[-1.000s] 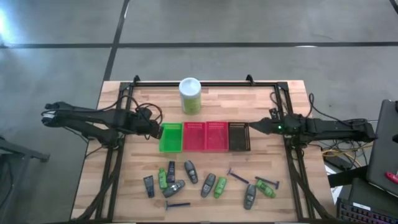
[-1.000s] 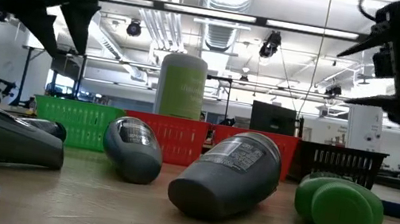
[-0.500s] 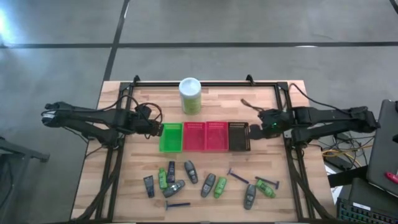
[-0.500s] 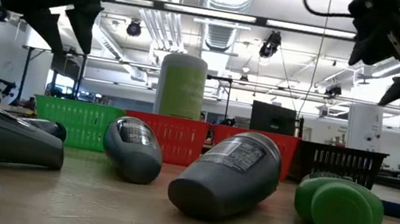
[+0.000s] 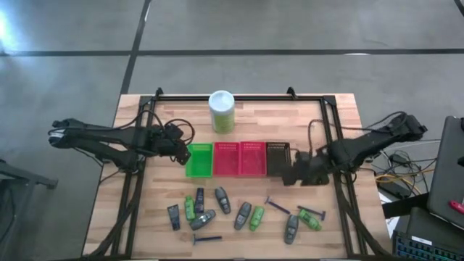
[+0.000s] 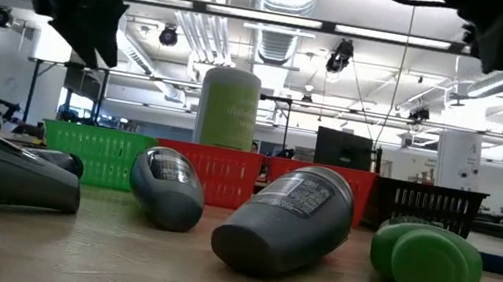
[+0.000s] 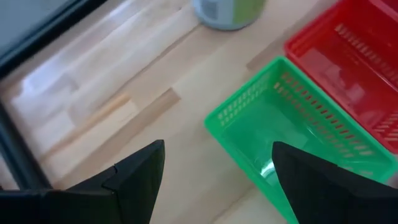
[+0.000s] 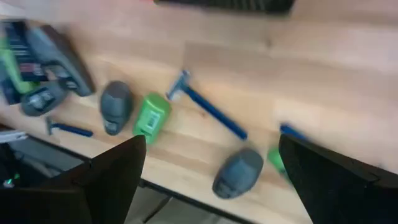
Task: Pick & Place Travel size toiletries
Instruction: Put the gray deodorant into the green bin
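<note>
The travel size toiletries lie loose on the near part of the table: grey tubes [image 5: 222, 199] [image 5: 290, 228], green tubes [image 5: 256, 218] [image 5: 310, 220], small dark tubes [image 5: 174, 216] and blue razors [image 5: 277, 205] [image 5: 208, 238]. My right gripper [image 5: 290, 176] hangs open above the table just near of the dark basket [image 5: 278, 158]. Its wrist view [image 8: 211, 140] looks down on a razor [image 8: 208, 106], a green tube [image 8: 151, 115] and grey tubes [image 8: 237, 173]. My left gripper [image 5: 181, 152] is open and empty at the left side of the green basket [image 5: 199, 160], which also shows in its wrist view [image 7: 298, 143].
Four mesh baskets stand in a row at mid-table: green, two red [image 5: 226, 159] [image 5: 252, 158] and dark. A large white-and-green canister [image 5: 222, 111] stands behind them. A dark frame [image 5: 239, 98] runs along the table's far and side edges. Bare wood lies between baskets and toiletries.
My right gripper has gone from beside the dark basket's right end toward the table's near edge and a little left, tipping its fingers downward; it now looks down on the toiletries. My left gripper has turned a little in place. Nothing on the table has moved.
</note>
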You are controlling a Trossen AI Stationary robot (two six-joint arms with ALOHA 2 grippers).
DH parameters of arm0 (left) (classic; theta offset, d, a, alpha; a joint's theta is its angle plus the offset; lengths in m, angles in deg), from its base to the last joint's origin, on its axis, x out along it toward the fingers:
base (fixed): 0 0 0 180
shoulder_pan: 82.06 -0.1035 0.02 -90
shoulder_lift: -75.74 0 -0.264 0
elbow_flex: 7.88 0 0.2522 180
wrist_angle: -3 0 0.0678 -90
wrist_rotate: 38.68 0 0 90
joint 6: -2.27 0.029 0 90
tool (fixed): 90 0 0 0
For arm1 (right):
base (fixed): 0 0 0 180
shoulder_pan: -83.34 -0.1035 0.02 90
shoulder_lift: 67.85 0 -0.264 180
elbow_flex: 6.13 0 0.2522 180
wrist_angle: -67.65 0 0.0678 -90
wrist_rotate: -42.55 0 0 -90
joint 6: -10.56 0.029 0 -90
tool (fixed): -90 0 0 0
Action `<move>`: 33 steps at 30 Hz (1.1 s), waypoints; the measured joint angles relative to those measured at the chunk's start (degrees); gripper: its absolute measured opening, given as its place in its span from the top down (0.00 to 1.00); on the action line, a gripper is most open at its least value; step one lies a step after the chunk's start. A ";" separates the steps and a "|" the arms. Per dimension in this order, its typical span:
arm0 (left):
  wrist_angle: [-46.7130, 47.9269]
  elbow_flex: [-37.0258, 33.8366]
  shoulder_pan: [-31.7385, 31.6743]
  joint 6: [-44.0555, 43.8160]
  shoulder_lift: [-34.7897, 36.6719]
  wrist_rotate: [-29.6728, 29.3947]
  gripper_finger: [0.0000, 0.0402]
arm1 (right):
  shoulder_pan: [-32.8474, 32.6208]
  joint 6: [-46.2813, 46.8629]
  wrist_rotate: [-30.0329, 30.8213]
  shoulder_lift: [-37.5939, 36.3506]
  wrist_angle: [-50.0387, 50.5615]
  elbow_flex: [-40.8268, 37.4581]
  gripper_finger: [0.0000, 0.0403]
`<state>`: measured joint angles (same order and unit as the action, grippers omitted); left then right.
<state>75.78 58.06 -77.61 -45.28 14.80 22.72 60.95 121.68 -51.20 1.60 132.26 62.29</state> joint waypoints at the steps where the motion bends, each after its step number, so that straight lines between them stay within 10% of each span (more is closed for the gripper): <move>1: -0.54 0.00 0.00 1.38 0.00 0.02 0.25 | -1.64 2.70 0.09 1.50 -0.01 0.54 0.10; 12: -1.68 -0.71 -0.02 9.38 0.13 0.02 0.25 | -14.38 22.06 -8.27 18.57 -0.50 8.57 0.10; 33: -2.04 -1.75 -0.05 14.27 0.13 1.03 0.25 | -15.99 25.43 -8.29 32.78 -4.91 11.72 0.10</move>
<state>73.74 56.31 -77.65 -31.01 14.93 23.74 44.96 147.11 -59.49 34.38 127.34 74.01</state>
